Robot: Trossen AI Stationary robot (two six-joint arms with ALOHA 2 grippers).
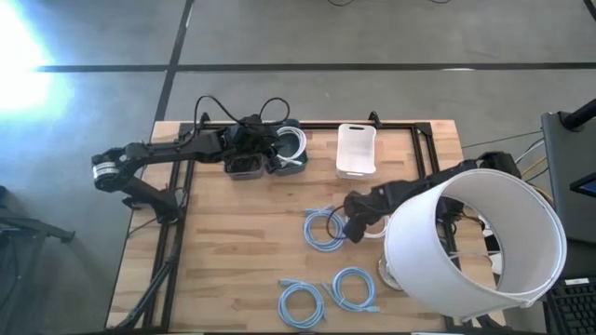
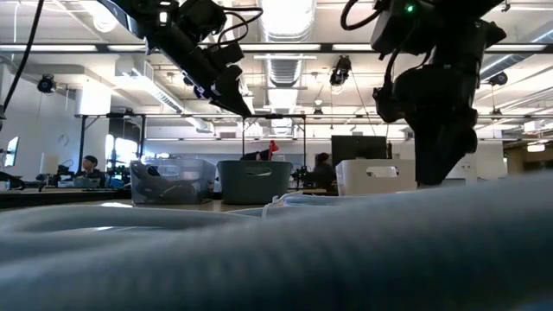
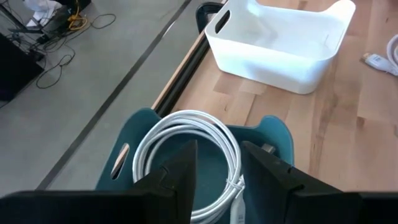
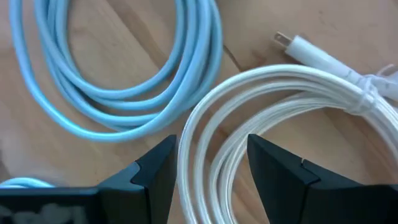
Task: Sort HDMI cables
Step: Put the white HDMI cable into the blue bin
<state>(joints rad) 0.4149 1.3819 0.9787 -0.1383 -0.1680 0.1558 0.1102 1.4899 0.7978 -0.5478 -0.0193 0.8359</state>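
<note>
A white cable coil (image 3: 186, 140) lies inside a teal bin (image 3: 273, 134) at the table's far edge. My left gripper (image 3: 217, 171) hangs open and empty right above it; it also shows in the high view (image 1: 279, 149). My right gripper (image 4: 211, 165) is open and low over a second white coil (image 4: 280, 93) lying on the table, with its fingers on either side of the coil's strands. Beside it lies a light blue coil (image 4: 124, 93). In the high view my right gripper (image 1: 352, 226) is right of that light blue coil (image 1: 323, 228). Two more light blue coils (image 1: 300, 302) (image 1: 354, 288) lie near the front edge.
A white bin (image 1: 356, 149) stands at the far edge right of the teal bin (image 1: 287, 169), and a dark clear bin (image 1: 244, 167) stands left of it. A large white drum-shaped shade (image 1: 475, 242) covers the table's right front. Bare wood lies at the left front.
</note>
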